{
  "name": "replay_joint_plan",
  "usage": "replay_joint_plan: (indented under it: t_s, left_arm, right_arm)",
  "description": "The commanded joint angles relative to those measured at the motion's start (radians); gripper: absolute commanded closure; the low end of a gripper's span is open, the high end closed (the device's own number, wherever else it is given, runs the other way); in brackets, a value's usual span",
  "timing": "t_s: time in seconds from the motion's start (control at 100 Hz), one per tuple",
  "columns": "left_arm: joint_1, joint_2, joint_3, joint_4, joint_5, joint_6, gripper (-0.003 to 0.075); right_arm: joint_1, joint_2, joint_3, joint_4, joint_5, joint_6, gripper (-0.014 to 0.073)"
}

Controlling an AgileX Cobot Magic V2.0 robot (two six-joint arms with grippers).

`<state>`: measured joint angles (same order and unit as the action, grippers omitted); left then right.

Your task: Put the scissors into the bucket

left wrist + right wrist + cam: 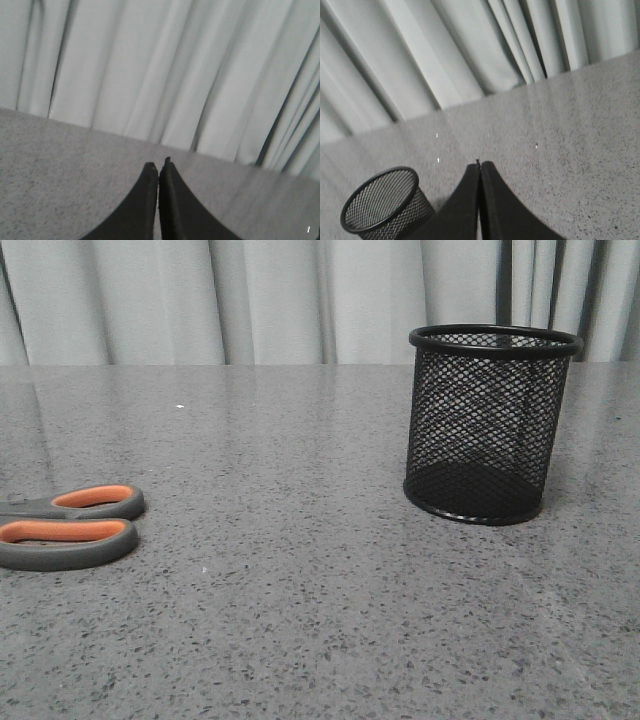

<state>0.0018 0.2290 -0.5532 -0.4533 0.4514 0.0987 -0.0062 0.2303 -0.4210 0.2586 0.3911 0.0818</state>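
Front view: your scissors [68, 527] lie flat on the grey speckled table [300, 590] at the left edge, only the 2 dark grey, orange-lined handle loops showing; the blades run out of frame. The black wire-mesh bucket [490, 425] stands upright to the right and further back, well apart from the scissors. A pale pleated curtain [250, 300] hangs behind the table. Neither arm shows here.

Left wrist view: your left gripper [158, 169] has its 2 black fingers pressed together, tips touching, nothing between them. It is above bare table, facing the curtain.

Right wrist view: your right gripper [479, 165] is likewise closed tip to tip and holds nothing. The bucket stands near it on the table, its open rim visible.
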Motion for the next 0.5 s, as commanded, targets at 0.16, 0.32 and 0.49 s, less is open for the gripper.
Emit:
replay_joint_plan:
  t_s: [0.16, 0.32, 0.49]
  left_arm:
    - [-0.009, 0.321, -0.37, 0.044, 0.429, 0.171, 0.0741]
    - [-0.073, 0.384, -0.43, 0.044, 0.463, 0.194, 0.0741]
    - [-0.162, 0.424, -0.433, 0.05, 0.511, 0.303, 0.0741]
  right_arm:
    - [0.082, 0.282, -0.32, -0.127, 0.256, -0.005, 0.0638]
    - [0.139, 0.36, -0.394, -0.158, 0.353, -0.009, 0.0638]
    - [0.16, 0.403, -0.434, -0.163, 0.424, -0.121, 0.0638]
